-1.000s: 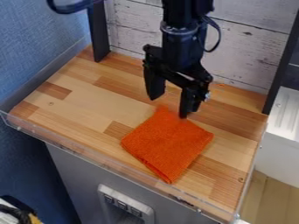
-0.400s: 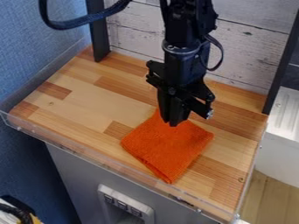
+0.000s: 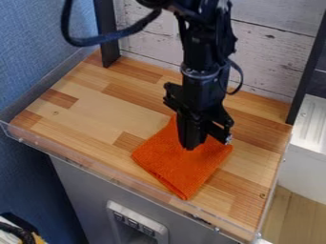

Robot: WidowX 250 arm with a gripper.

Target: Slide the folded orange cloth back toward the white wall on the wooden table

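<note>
Blue textured wall (image 3: 38, 52) at left. Whitewashed plank panel (image 3: 267, 57) behind desk (image 3: 96, 112), black uprights either side. Desk: butcher-block top, clear lip along front, grey base (image 3: 76, 178). White unit (image 3: 305, 162) at right, pale wood floor (image 3: 293, 217) below. Soft, even light.
</note>
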